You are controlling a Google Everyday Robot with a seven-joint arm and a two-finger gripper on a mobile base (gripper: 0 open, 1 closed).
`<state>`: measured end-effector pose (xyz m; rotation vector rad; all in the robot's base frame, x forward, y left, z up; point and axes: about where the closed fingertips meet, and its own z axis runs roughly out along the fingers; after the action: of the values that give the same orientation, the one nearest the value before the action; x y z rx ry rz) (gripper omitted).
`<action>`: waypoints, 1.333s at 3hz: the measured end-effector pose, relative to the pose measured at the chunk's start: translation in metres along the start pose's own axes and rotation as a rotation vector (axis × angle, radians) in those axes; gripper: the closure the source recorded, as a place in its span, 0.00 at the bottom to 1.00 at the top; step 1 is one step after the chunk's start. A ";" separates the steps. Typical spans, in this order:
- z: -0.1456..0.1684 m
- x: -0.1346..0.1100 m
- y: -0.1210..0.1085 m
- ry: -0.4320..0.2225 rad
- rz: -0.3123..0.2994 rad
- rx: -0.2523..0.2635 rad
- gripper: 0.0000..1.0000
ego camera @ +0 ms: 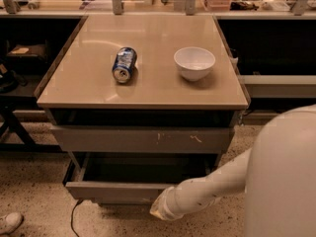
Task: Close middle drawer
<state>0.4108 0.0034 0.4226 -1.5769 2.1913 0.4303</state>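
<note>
One grey cabinet with beige flat top [143,90] has its wide shallow grey middle drawer [116,191] pulled out, nothing visible inside; the white gripper [159,212] is low at its front, probably to push, open or closed I cannot tell. Above, round white bowl [194,62] looks empty; blue can [124,64] lies sideways

White rounded arm [212,185] with dark specks, bulky smooth white shell [286,172], yellowish tool [159,212] low by middle drawer [111,191]

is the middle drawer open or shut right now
Open: the middle drawer juts out past the scratched front above, its dark inside showing. The gripper is low, by the drawer's front.
</note>
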 end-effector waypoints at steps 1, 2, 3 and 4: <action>0.010 -0.007 -0.028 0.019 -0.033 0.050 1.00; 0.019 -0.004 -0.057 0.037 -0.050 0.096 1.00; 0.019 -0.004 -0.058 0.038 -0.051 0.099 1.00; 0.016 0.011 -0.079 0.051 -0.026 0.140 1.00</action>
<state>0.4849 -0.0226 0.4019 -1.5551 2.1841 0.2261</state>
